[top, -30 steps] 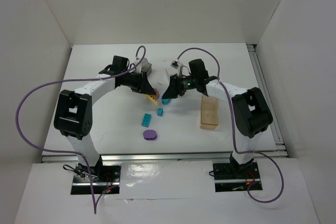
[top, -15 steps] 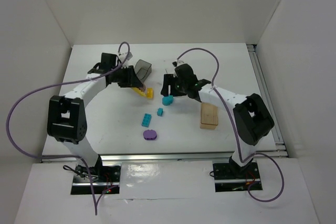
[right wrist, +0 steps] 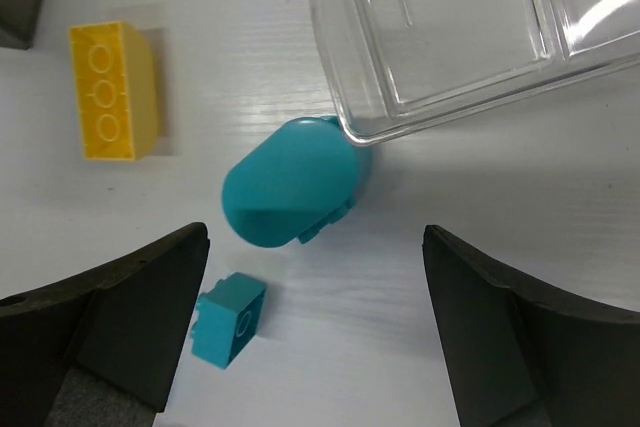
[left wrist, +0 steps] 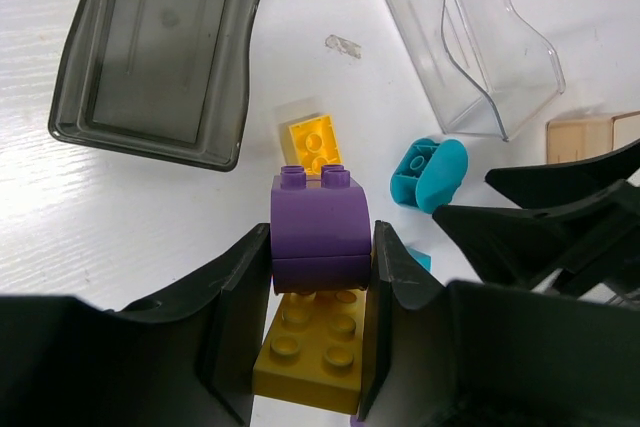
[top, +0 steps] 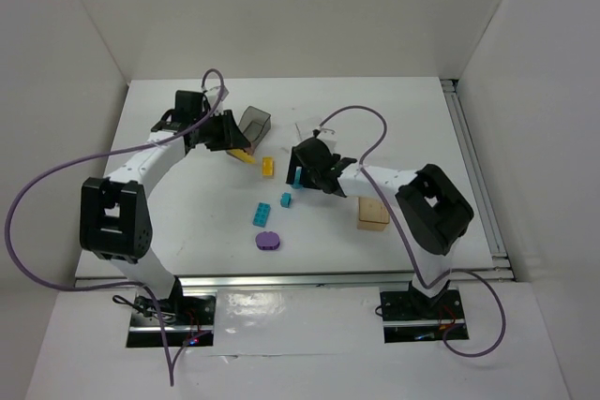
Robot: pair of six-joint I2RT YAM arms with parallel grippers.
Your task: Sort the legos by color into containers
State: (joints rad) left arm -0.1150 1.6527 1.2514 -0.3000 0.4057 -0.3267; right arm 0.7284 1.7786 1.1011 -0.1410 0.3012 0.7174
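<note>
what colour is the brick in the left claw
The brick in the left claw is purple, clearest in the left wrist view.

The counter [top: 403,110] was seen whole from high above its near edge, from afar. Both wrist views were aimed steeply downward at close range; a rounded teal brick [left wrist: 430,174] and a clear bin [left wrist: 470,37] were shared.

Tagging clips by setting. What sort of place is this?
Probably a robotics lab bench: two robot arms mounted at a white table, bare white walls around, toy bricks and bins.
</note>
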